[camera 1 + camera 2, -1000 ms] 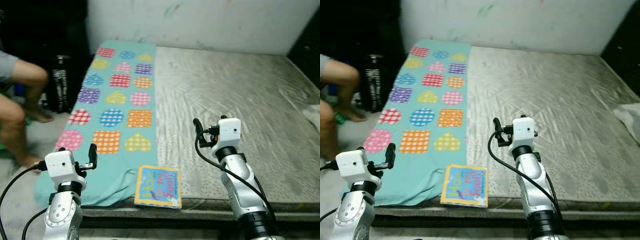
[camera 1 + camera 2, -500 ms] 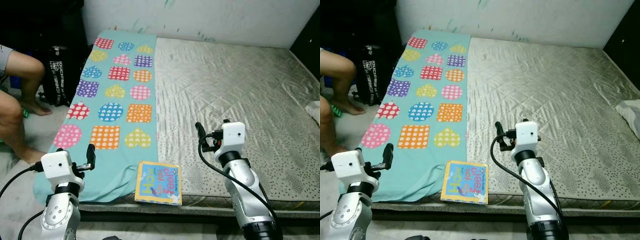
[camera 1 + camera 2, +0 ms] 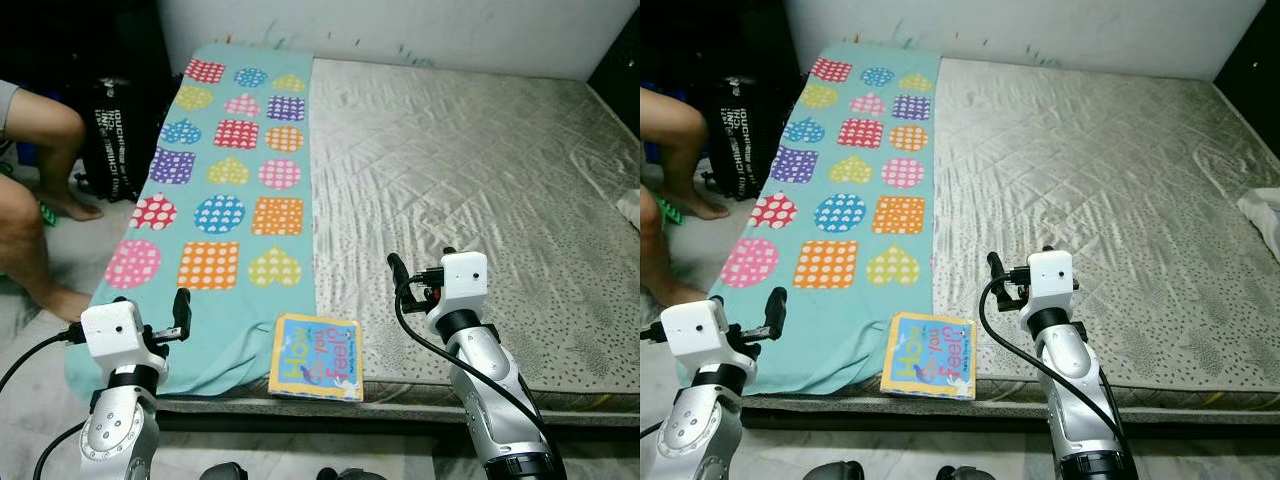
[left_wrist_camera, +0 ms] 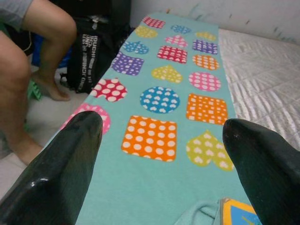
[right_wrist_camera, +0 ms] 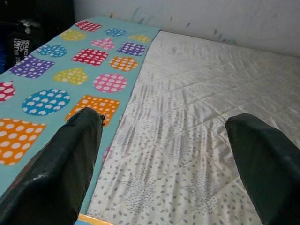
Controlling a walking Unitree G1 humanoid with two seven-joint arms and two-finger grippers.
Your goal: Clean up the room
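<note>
While the mattress (image 3: 480, 170) runs out of frame at the right, a white cloth (image 3: 630, 208) there is cut off at the edge and hard to identify. Its grey quilted cover looks creased. A teal blanket (image 3: 235, 180) with dotted hearts, circles and squares covers its left strip. A square book (image 3: 318, 357) lies at the near edge, overlapping the blanket's corner. Left pincer (image 4: 164, 154) and right pincer (image 5: 164, 154) hover released, both holding nothing. A person's bare legs (image 3: 35, 190) and a black bag (image 3: 115, 150) sit left, partly cropped.

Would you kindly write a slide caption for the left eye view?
Both grippers, left and right, open above a mattress edge bearing a patterned blanket and a picture book.
</note>
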